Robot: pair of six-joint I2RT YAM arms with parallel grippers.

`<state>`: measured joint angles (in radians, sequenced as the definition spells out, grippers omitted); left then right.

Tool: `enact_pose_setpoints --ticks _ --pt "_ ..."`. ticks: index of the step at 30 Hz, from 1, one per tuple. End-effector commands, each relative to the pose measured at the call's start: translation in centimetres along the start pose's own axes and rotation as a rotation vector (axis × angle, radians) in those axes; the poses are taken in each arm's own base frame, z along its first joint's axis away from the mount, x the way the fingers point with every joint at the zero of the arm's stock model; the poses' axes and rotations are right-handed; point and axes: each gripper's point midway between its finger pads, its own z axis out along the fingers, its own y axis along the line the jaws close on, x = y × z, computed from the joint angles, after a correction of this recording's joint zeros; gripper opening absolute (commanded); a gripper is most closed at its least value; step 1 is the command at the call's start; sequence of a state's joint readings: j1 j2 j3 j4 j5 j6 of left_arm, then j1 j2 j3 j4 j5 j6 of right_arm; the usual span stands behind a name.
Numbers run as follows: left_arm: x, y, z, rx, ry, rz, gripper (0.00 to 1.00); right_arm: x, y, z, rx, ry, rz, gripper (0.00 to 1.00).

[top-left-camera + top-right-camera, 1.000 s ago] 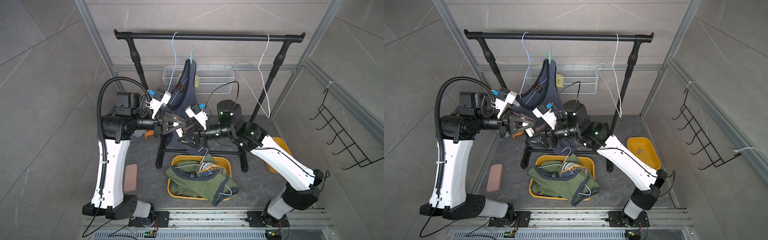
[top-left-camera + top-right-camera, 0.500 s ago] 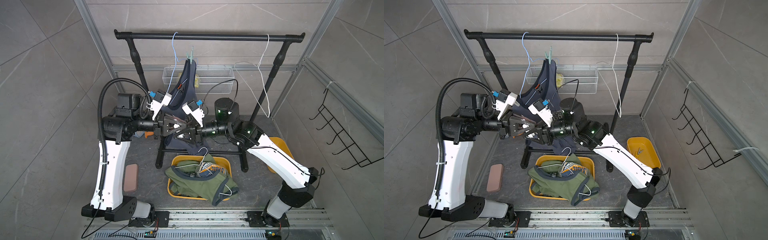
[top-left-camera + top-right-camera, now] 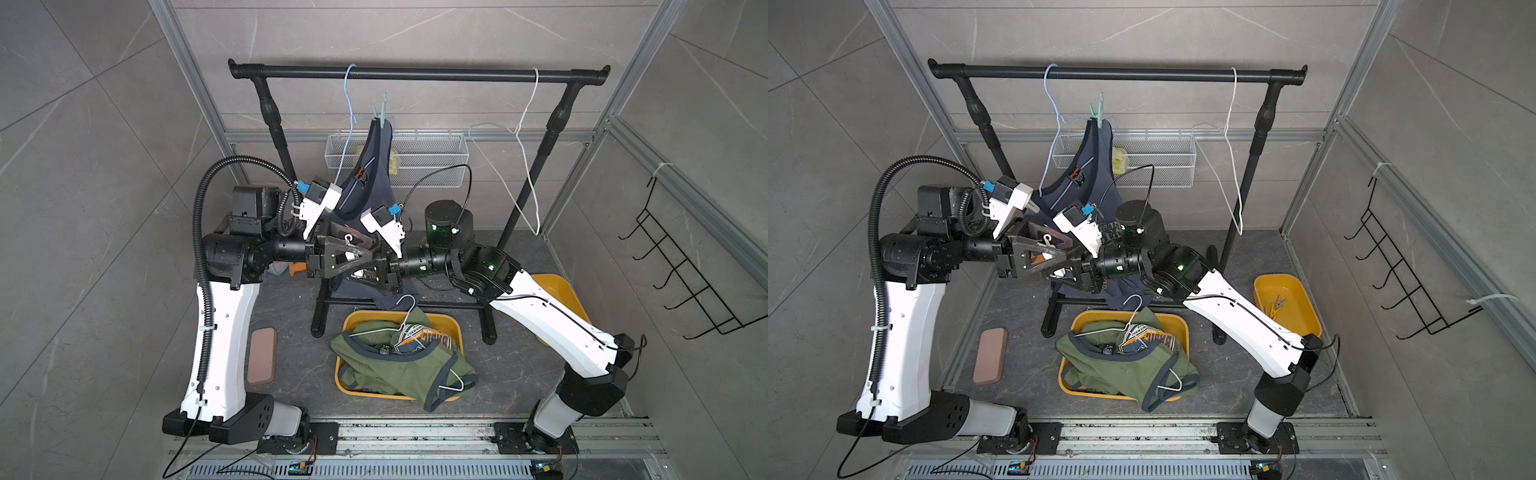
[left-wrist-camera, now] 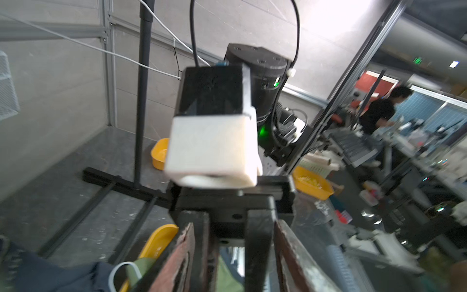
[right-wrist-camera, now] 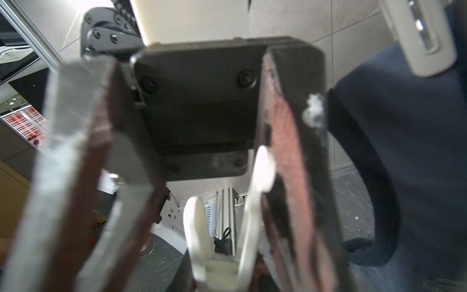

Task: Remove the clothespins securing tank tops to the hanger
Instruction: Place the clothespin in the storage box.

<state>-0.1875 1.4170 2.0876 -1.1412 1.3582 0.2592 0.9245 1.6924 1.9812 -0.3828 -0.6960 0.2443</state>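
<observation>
Two grippers meet mid-handover before the rack (image 3: 399, 74): left gripper (image 3: 370, 257) gapes, right gripper (image 3: 1052, 266) pinches the white clothespin (image 5: 254, 202). Next, likely: carry it to the yellow tray (image 3: 1304, 291) by the rack's right foot.

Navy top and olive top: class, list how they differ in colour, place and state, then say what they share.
The navy top hangs from the blue hanger. The olive top lies crumpled in the yellow bin. A green clothespin pins the navy top, while no pin shows on the olive top. Both are sleeveless printed tops.
</observation>
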Motion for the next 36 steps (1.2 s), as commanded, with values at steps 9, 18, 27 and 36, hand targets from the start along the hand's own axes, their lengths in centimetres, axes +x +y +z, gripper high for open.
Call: enact_pose_setpoints --ticks 9,18,27,36 --pt "-1.0 -0.8 -0.4 -0.078 -0.003 0.098 0.86 0.6 0.6 -2.3 0.060 -0.030 -0.005 0.02" --pt "0.3 2.2 -1.2 -0.284 0.061 0.136 0.88 9.4 -1.3 -7.0 0.269 0.116 0.117 0.02" --pt "2.4 3.1 -1.3 -0.320 0.118 0.131 0.88 23.1 -7.4 -15.4 0.665 0.278 0.412 0.02" --pt "7.3 1.6 -1.8 -0.315 0.258 0.140 0.88 28.3 -13.7 -24.4 0.977 0.224 0.657 0.02"
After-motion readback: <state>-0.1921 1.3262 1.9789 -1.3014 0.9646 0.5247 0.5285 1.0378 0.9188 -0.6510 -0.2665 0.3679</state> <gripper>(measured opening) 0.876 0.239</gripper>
